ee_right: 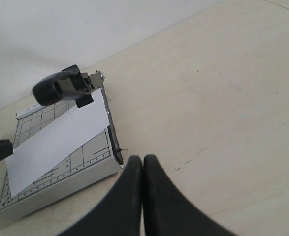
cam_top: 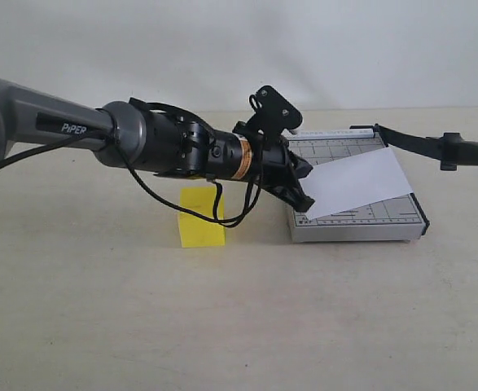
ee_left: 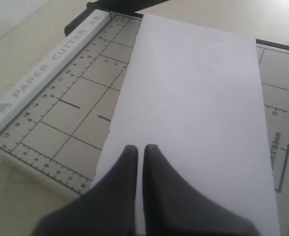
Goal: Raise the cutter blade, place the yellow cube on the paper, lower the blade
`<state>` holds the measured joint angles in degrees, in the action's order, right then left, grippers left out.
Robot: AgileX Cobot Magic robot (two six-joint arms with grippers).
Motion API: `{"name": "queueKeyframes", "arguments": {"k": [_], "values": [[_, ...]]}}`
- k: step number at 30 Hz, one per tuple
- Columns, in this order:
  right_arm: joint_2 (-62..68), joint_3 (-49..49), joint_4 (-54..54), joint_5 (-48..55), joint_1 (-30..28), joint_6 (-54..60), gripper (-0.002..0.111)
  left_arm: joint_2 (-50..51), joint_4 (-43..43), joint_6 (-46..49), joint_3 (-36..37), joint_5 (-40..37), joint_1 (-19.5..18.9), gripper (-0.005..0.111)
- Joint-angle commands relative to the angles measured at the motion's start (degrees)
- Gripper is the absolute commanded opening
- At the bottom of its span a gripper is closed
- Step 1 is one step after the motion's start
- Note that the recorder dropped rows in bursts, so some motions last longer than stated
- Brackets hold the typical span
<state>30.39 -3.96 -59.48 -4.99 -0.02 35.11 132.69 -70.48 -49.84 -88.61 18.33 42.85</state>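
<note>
Where the left gripper (ee_left: 140, 148) sits: over one end of the paper (ee_left: 193, 93), which lies slantwise on the grey gridded board (ee_left: 55, 118).
Left fingers (ee_left: 127, 167): pressed together, and we see nothing between them; whether the tips touch the sheet we cannot tell.
Right gripper (ee_right: 143, 160): fingers clenched on nothing, above bare table (ee_right: 223, 98), apart from the board.
Cutter blade (cam_top: 422, 143): lifted off the board, its handle end cut off at the exterior view's edge.
Yellow cube (cam_top: 199, 218): on the table, near the board but apart from it, partly hidden behind the left arm (cam_top: 76, 126) and its cable (cam_top: 153, 195).
</note>
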Motion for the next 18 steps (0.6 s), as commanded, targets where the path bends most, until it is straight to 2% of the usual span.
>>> {"name": "queueKeyframes", "arguments": {"k": [1,18], "values": [[-0.55,0.16,0.21,-0.19,0.04,-0.24,0.000,-0.21,-0.03,0.45,-0.43,-1.70,0.29,0.004],[-0.55,0.16,0.21,-0.19,0.04,-0.24,0.000,2.39,-0.47,1.37,-0.76,-2.74,0.29,0.004]]}}
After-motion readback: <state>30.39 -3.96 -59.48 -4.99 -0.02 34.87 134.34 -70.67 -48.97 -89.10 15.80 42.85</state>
